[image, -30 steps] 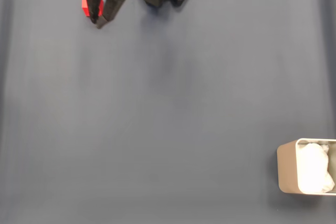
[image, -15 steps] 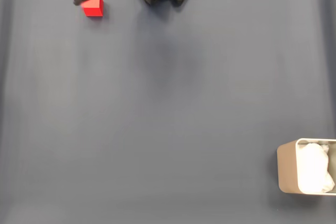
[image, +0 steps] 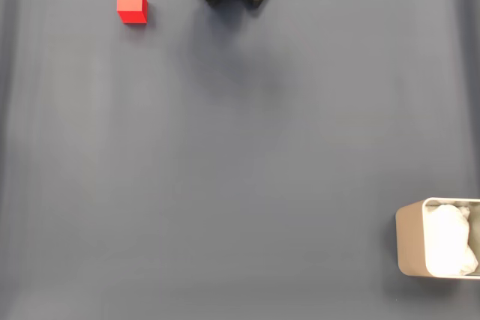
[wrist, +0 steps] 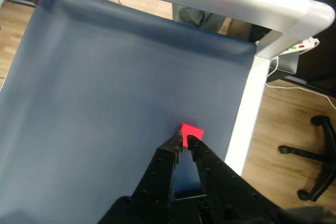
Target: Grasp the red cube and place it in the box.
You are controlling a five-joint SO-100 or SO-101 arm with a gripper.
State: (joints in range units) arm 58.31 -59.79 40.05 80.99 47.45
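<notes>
One red cube (image: 132, 5) sits alone on the blue bench (image: 240, 155) near its far edge in the fixed view, no longer between my jaws (wrist: 184, 140). A second ago my fingers straddled it; now I have lifted away, and in the wrist view my jaws hang above it nearly together, holding nothing. The grasp seems to have missed. The box (image: 410, 243) waits well apart at the opposite corner, so I judge I must come down again.

A dark blue table (image: 240, 155) carries the red cube (image: 132, 6) and the box (image: 409, 241).
</notes>
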